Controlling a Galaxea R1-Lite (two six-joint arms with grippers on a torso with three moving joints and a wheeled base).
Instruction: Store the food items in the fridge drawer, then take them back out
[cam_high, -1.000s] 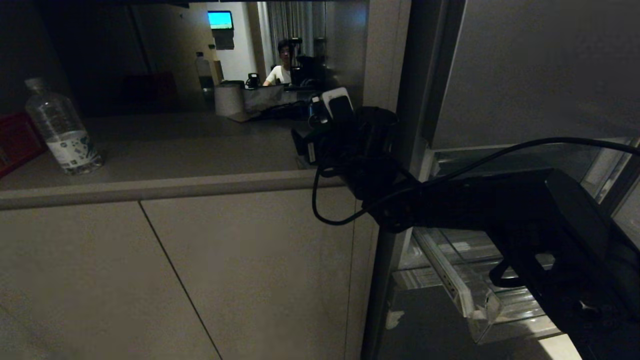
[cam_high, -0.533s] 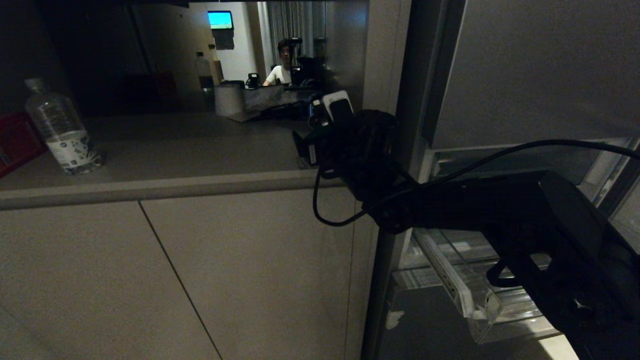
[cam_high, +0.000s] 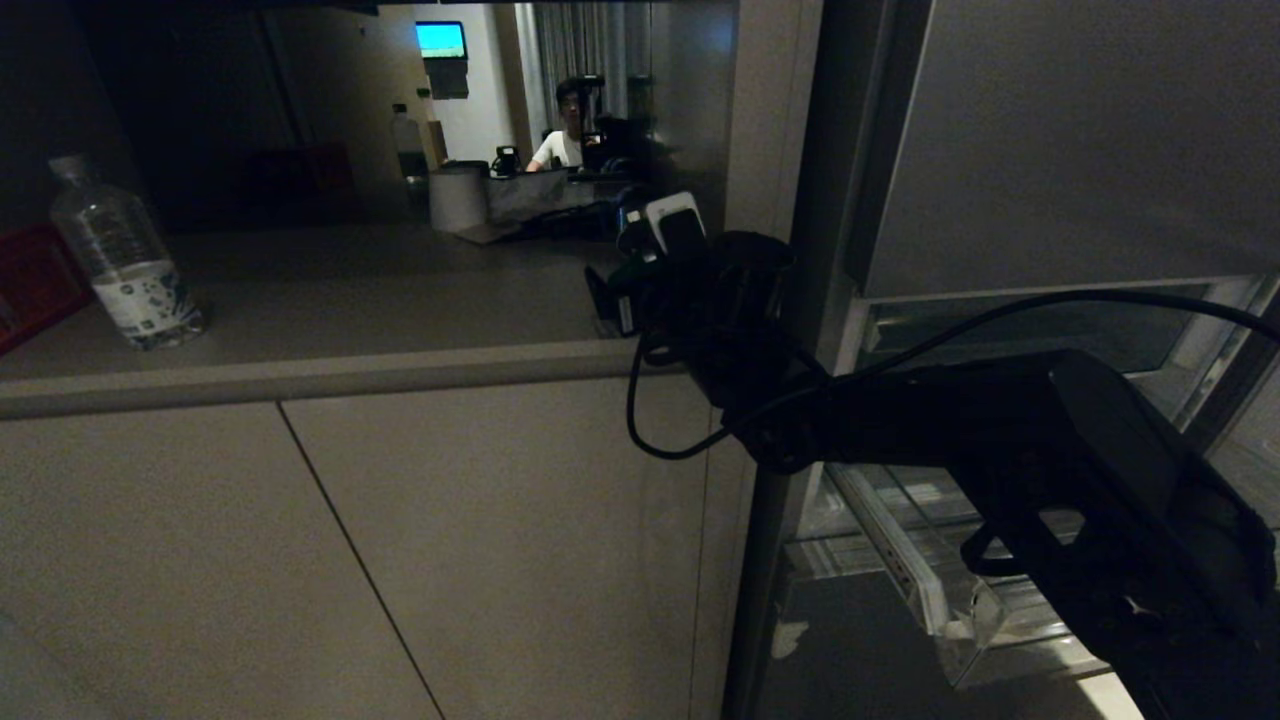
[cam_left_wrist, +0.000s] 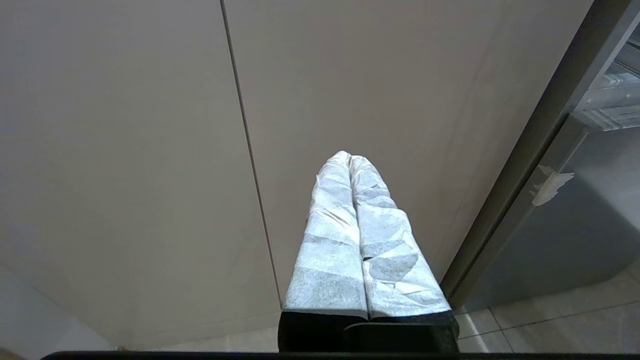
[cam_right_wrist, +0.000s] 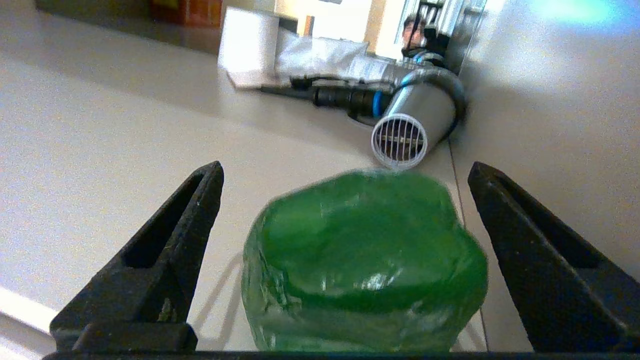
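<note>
Green and glossy, the pepper-like item (cam_right_wrist: 365, 260) sits on the grey worktop (cam_high: 330, 290) near its right end, close beside the fridge. It lies between the two spread fingers (cam_right_wrist: 165, 260) of the right end effector (cam_right_wrist: 345, 210), which is fully open and holds nothing; clear gaps show on both sides of the item. In the head view the right arm reaches over the worktop's front edge by that corner, and the item itself is hidden behind the wrist. To the right and lower, the fridge drawer (cam_high: 950, 610) stands pulled out. A water bottle (cam_high: 125, 260) stands well apart at the worktop's left end.

The step in hand looks like grasping the pepper. Doing it well means easing forward until the fingers flank its widest part, staying centred, then closing gently, since the smooth rounded skin could slip. A vented cylinder (cam_right_wrist: 400, 140) lies just behind; avoid pushing the item into it.

The left end effector (cam_left_wrist: 350, 160) hangs parked before the cabinet front, fingers pressed together and empty.
</note>
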